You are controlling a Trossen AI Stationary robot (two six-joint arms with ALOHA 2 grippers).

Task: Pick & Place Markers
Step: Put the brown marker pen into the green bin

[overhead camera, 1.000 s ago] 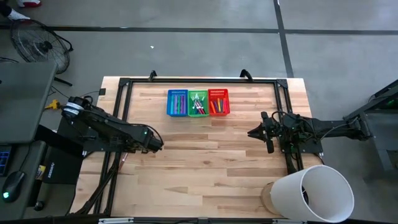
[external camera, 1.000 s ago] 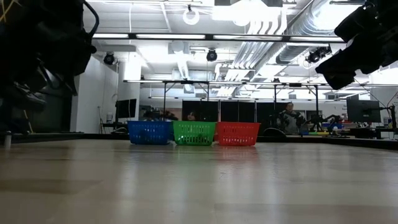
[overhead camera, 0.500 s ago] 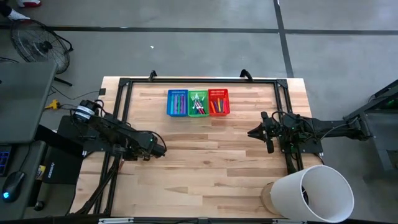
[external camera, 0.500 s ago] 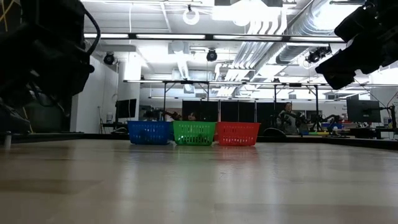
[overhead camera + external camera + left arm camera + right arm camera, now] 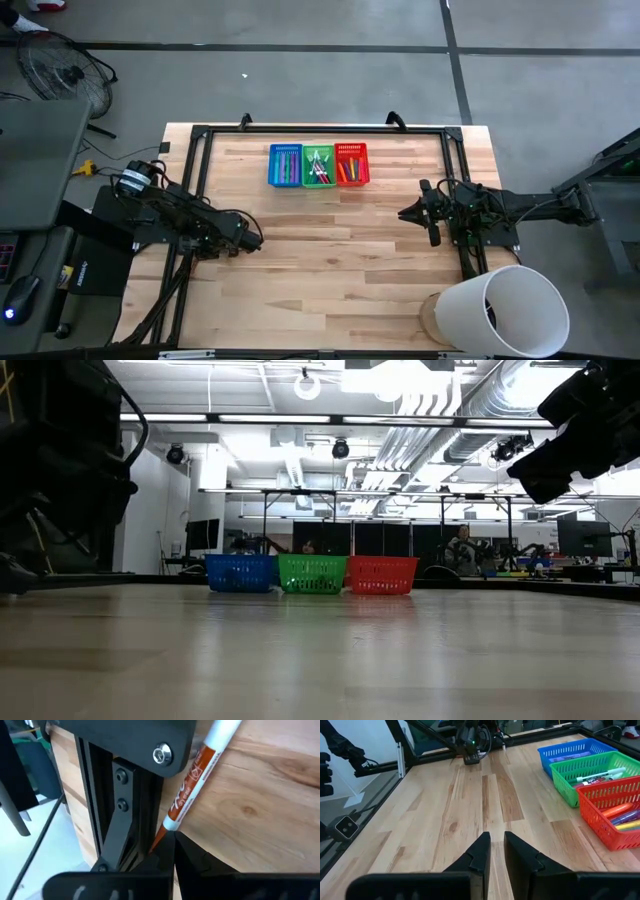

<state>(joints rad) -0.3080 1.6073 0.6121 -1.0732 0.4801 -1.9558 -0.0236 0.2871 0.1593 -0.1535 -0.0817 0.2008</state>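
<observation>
At table's left edge | left gripper (image 5: 170,851) pinching orange marker (image 5: 192,782)

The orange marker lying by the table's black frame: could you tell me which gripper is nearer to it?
The left. The left gripper sits low at the table's left side, right over the orange marker. The right gripper waits across the table at its right side, far from it.

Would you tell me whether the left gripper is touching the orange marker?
Cannot tell: in the left wrist view the marker tip meets the left gripper fingertips, without plain contact or gap.
</observation>
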